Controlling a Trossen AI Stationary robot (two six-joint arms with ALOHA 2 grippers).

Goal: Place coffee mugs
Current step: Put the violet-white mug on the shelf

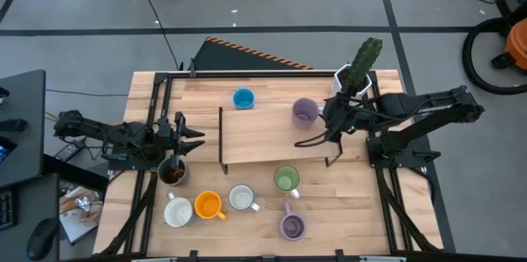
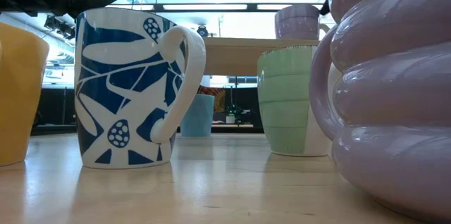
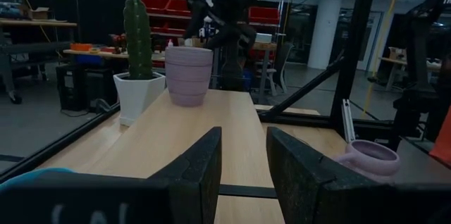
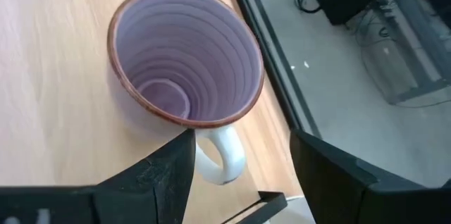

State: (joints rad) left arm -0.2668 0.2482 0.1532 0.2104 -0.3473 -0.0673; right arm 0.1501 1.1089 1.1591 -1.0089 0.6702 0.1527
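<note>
A purple mug (image 1: 305,112) stands upright on its base on the raised wooden shelf (image 1: 263,142), handle (image 4: 222,157) toward the right. My right gripper (image 4: 241,139) hovers open just above and right of it (image 1: 333,126), one finger on each side of the handle. A blue mug (image 1: 243,98) stands on the table behind the shelf. The dark brown (image 1: 173,173), white (image 1: 178,211), orange (image 1: 208,205), blue-patterned white (image 1: 241,198), green (image 1: 286,180) and second purple (image 1: 291,226) mugs stand on the table in front. My left gripper (image 1: 193,137) waits open at the shelf's left end.
A cactus in a white pot (image 1: 358,68) stands at the table's far right, close behind my right arm. The shelf stands on thin dark legs (image 1: 221,142). Black frame rails (image 1: 152,122) run along the table's left and right sides.
</note>
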